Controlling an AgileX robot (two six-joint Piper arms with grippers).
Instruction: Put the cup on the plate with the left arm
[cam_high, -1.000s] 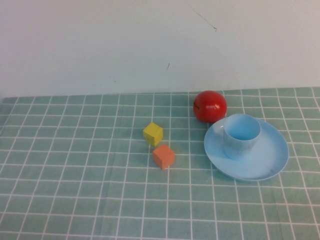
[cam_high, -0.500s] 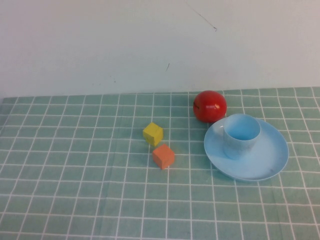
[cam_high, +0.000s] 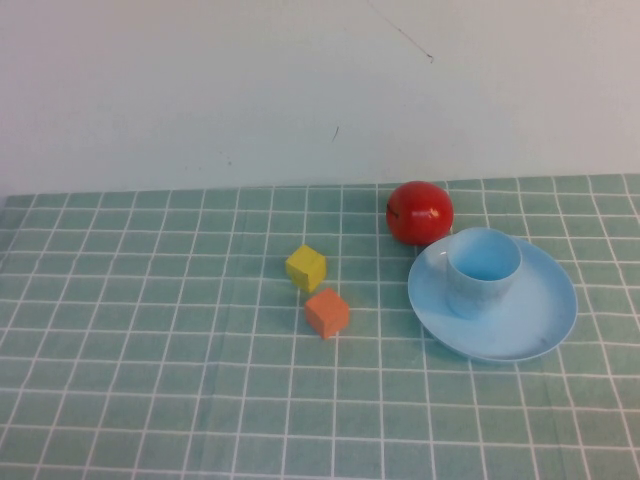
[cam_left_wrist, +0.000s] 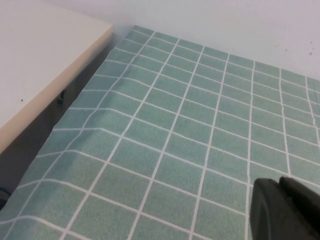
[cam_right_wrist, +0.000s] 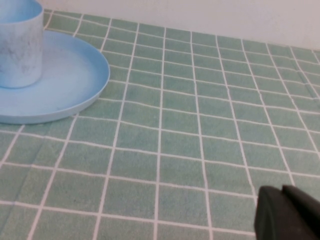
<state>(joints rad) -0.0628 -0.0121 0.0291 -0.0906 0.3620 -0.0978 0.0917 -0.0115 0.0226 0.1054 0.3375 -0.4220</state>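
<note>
- While the cup is standing upright inside the plate, toward its far-left part, the task is reading as already done: mouth up, base flat on the plate's floor, nothing holding it.
- That off-centre spot is likely just where a release from the left side would leave it; it is sitting well within the raised rim, so it is not looking likely to tip or slide off.
- In the right wrist view the cup is resting the same way on the plate, with the plate lying flat on the green checked tablecloth.
- A red apple is sitting just behind the plate's far edge, seemingly touching or nearly so; a yellow block and an orange block are lying near each other to the plate's left, clear of it.
- Neither arm is showing in the high view, so both appear to be parked off the working area.
- The left gripper is hanging over bare cloth near the table's edge, beside a pale side surface; only a dark corner is showing, but it is pressed together.
- The right gripper is hovering low over cloth on the plate's right, likewise showing only a dark corner, its fingers pressed together.
</note>
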